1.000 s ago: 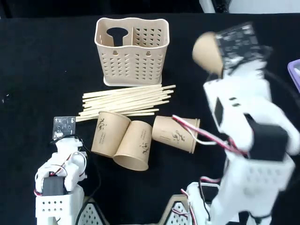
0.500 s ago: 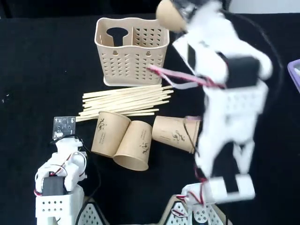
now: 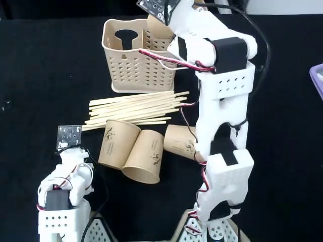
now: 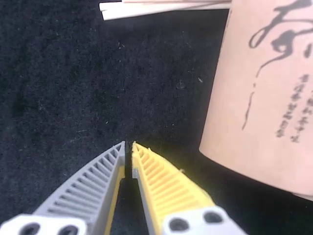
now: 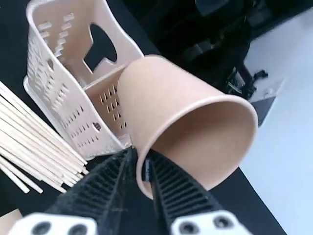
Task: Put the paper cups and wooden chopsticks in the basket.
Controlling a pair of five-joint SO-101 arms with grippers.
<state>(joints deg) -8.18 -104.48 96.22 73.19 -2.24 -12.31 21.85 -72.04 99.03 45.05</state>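
My right gripper [image 5: 140,159] is shut on the rim of a tan paper cup [image 5: 186,122], holding it tilted above the right compartment of the beige perforated basket [image 5: 54,73]. From above, that cup [image 3: 155,29] overlaps the basket [image 3: 136,70] at its back right corner. Wooden chopsticks [image 3: 136,108] lie in a loose bundle in front of the basket. Three more paper cups lie on their sides: two touching [image 3: 117,143] [image 3: 145,156] and one [image 3: 179,142] partly behind the right arm [image 3: 222,80]. My left gripper [image 4: 128,147] is shut and empty just above the black cloth, beside a lying cup [image 4: 264,98].
The left arm [image 3: 65,171] stays folded at the front left. A purple object [image 3: 318,78] pokes in at the right edge. The basket's left compartment has a handle cutout [image 3: 126,38]. Chopstick ends [image 4: 161,7] lie beyond the left gripper.
The right arm has swung left and toward the back with the cup, from the right side of the table to above the basket. The left arm has kept still.
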